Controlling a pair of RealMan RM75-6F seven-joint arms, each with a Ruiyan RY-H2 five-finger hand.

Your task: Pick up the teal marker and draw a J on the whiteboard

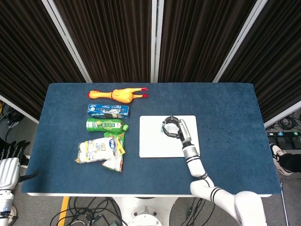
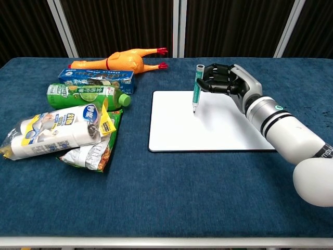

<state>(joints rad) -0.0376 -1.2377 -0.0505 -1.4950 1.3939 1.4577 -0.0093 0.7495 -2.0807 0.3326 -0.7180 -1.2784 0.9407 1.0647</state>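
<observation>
My right hand [image 2: 225, 82] [image 1: 175, 128] grips the teal marker [image 2: 197, 87] upright, tip pointing down over the middle of the whiteboard [image 2: 177, 130] [image 1: 153, 141]. The tip sits at or just above the board surface; contact cannot be told. The board shows no ink marks. My left hand [image 1: 8, 165] hangs beside the table's left edge in the head view, holding nothing, fingers apart.
On the left side of the blue table [image 2: 171, 198] lie a rubber chicken [image 2: 122, 59], a blue box [image 2: 96, 78], a green bottle [image 2: 83, 95], a snack packet, and a pack of white rolls. Dark curtains hang behind the table.
</observation>
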